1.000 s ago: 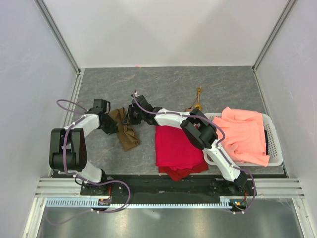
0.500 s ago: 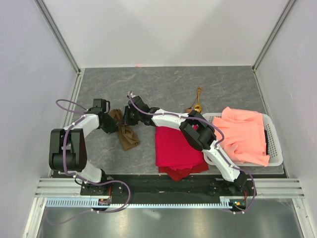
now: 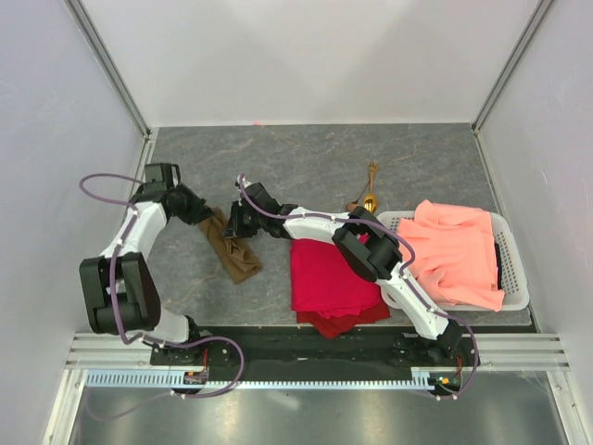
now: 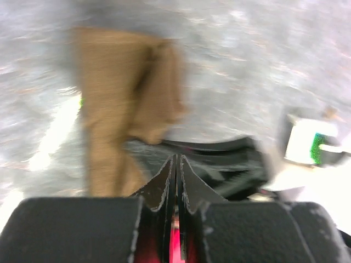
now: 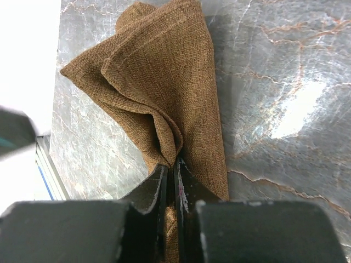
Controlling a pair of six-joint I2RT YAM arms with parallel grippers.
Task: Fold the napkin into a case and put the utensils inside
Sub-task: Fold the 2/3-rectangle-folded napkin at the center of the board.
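Note:
The olive-brown napkin [image 3: 237, 252] lies crumpled in a narrow bunch on the grey table, left of centre. My right gripper [image 3: 238, 226] is shut on a fold at its upper edge; the right wrist view shows the jaws [image 5: 174, 163] pinching the napkin [image 5: 164, 87]. My left gripper [image 3: 202, 214] is shut and empty, just left of the napkin's far corner. The blurred left wrist view shows closed jaws [image 4: 176, 159] with the napkin [image 4: 123, 93] ahead of them. Two gold utensils [image 3: 369, 193] lie on the table at the far right of centre.
A bright red cloth [image 3: 329, 278] lies right of the napkin, under my right arm. A white basket [image 3: 519, 278] at the right holds a salmon-orange cloth [image 3: 459, 250]. Metal rails run along the table's left and near edges.
My left gripper has lifted clear of the napkin and drawn back towards the far left. My right gripper has shifted slightly left, still holding the napkin.

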